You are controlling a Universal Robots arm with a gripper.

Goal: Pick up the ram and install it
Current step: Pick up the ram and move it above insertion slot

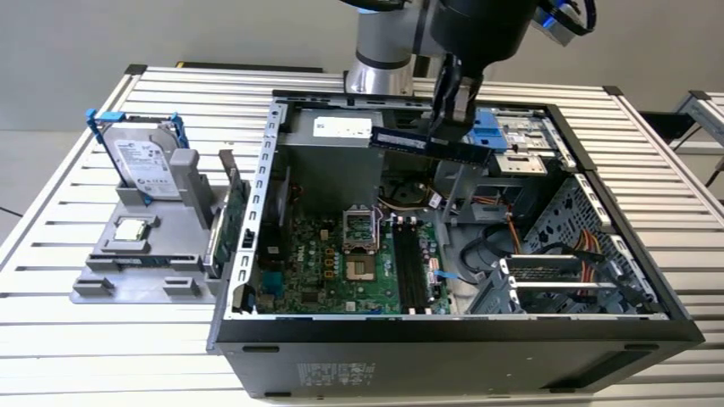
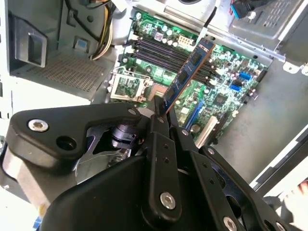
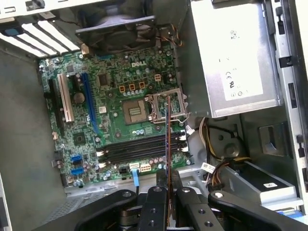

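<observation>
To seat it cleanly, the ram would, I judge, need its long edge turned parallel to the memory slots and kept level, since in the first wrist view it runs across them rather than along them. The hand is closed on the ram, which sits pinched in its grip, held in the air over the open computer case, well apart from the motherboard.

exterior high; wrist views close above motherboard
</observation>
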